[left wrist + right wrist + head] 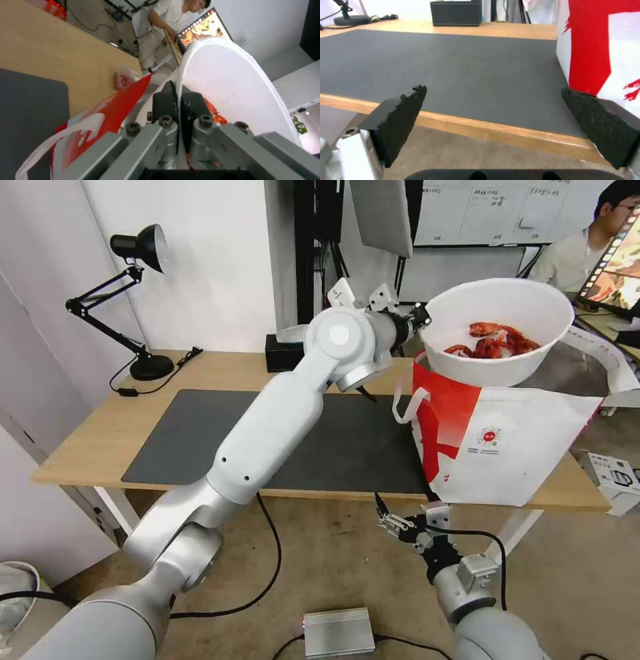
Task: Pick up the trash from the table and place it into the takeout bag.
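Bowl [500,330], one, white, red shells inside, held above the takeout bag's [513,447] open mouth. Left claw [421,319] clamped on its near rim; left wrist view shows pads [191,105] either side of the rim. Right claw [387,517] in front of the bench [87,447] edge, pads [405,117] wide apart, bag beside it.

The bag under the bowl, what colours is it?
The bag is red and white with a small round red logo, clearest in the head view.
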Available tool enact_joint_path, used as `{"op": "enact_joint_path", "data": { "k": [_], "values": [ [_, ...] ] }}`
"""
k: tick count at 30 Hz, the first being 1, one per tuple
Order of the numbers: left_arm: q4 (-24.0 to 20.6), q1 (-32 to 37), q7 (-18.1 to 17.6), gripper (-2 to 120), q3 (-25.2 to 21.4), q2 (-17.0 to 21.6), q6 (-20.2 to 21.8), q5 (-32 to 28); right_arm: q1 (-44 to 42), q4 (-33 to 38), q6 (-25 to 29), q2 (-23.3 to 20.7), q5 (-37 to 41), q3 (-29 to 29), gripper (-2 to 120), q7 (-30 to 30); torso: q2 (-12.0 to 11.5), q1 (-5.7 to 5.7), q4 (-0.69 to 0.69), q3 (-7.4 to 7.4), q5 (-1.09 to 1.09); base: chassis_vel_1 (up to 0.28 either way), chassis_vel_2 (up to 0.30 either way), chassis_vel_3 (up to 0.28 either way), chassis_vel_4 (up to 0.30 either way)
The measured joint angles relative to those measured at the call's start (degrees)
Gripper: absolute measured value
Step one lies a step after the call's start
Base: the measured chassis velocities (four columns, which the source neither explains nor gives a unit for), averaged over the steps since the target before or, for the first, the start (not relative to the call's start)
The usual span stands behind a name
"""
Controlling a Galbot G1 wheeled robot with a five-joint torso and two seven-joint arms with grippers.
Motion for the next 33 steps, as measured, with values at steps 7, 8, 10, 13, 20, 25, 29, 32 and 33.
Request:
{"op": "enact_joint_path", "data": {
  "k": [7, 8, 10, 13, 20, 25, 29, 32, 33],
  "values": [
    [-0.23, 0.11, 0.38, 1, 0.64, 0.27, 0.42, 1.64, 0.0, 0.0, 0.0, 0.0, 0.0, 0.0, 100, 0.0, 0.0, 0.0, 0.0, 0.0, 0.0, 0.0, 0.0, 0.0, 0.0],
    [-0.23, 0.11, 0.38, 1, 0.64, 0.27, 0.42, 1.64, 0.0, 0.0, 0.0, 0.0, 0.0, 0.0, 100, 0.0, 0.0, 0.0, 0.0, 0.0, 0.0, 0.0, 0.0, 0.0, 0.0],
    [-0.71, 0.13, 1.8, 11, 0.93, 0.48, 0.57, 2.15, 0.0, 0.0, 0.0, 0.0, 0.0, 0.0, 100, 0.0, 0.0, 0.0, 0.0, 0.0, 0.0, 0.0, 0.0, 0.0, 0.0],
    [-0.97, 0.14, 2.36, 19, 1.08, 0.63, 0.66, 2.3, 0.0, 0.0, 0.0, 0.0, 0.0, 0.0, 100, 0.0, 0.0, 0.0, 0.0, 0.0, 0.0, 0.0, 0.0, 0.0, 0.0],
    [-1.38, 0.21, 2.57, 44, 1.21, 1.15, 0.73, 2.34, 0.0, 0.0, 0.0, 0.0, 0.0, 0.0, 100, 0.0, 0.0, 0.0, 0.0, 0.0, 0.0, 0.0, 0.0, 0.0, 0.0],
    [-2.32, 0.23, 2.46, 66, 1.26, 2.74, 0.77, 2.14, 0.0, 0.0, 0.0, 0.0, 0.0, 0.0, 100, 0.0, -0.01, 0.0, 0.0, 0.0, 0.0, 0.0, 0.0, 0.0, 0.0],
    [-3.21, 0.79, 2.46, 79, 1.28, 4.35, 0.77, 2.09, 0.0, 0.0, 0.0, 0.0, 0.0, 0.0, 100, 0.0, -0.01, 0.0, 0.01, 0.0, 0.0, 0.0, 0.0, 0.0, 0.0],
    [-3.73, 1.29, 2.47, 87, 1.29, 5.17, 0.77, 2.08, 0.0, 0.0, 0.0, 0.0, 0.0, 0.0, 100, 0.0, -0.01, 0.0, 0.0, 0.0, 0.0, 0.0, 0.0, 0.0, 0.0],
    [-4.16, 1.72, 2.47, 93, 1.29, 5.71, 0.77, 2.09, 0.0, 0.0, 0.0, 0.0, 0.0, 0.0, 100, 0.0, -0.01, 0.0, 0.0, 0.0, 0.0, 0.0, 0.0, 0.0, 0.0]
  ]
}}
